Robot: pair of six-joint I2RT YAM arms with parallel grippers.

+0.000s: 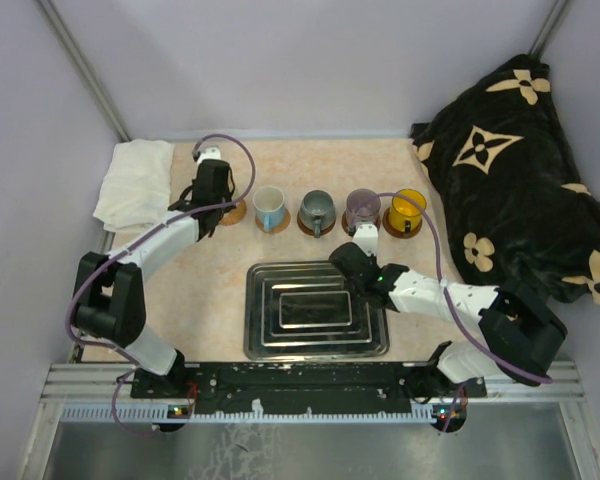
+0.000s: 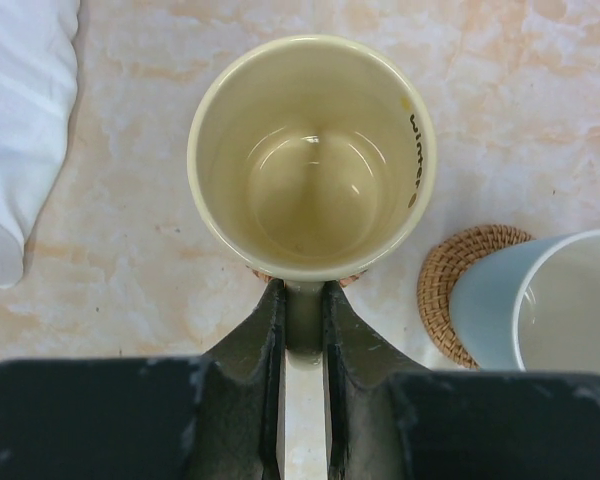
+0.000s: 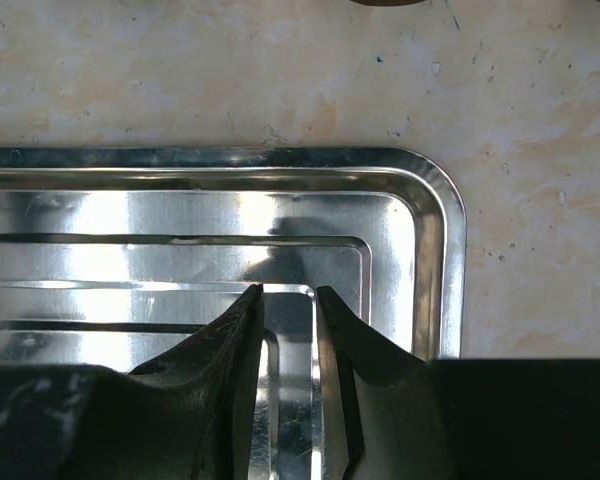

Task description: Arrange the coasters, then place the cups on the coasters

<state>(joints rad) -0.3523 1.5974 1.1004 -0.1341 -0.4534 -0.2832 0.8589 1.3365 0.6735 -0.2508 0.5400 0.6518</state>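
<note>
Left gripper (image 2: 302, 300) pinches cream cup (image 2: 310, 160)

Top view: four other cups (image 1: 317, 210) stand on coasters (image 1: 274, 228) beyond the tray (image 1: 315, 310); left wrist: fingers (image 2: 265, 340) clamp the cream cup's handle, lifted above its coaster; right wrist: right gripper (image 3: 288, 295), jaws narrowly apart, empty, above the tray.

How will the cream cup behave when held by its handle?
The cream cup looks like glossy glazed ceramic: probably stiff, slippery, and chippable against the blue cup beside it. The left gripper pinches only its thin handle, so it may tilt. It is empty, so likely light.
</note>
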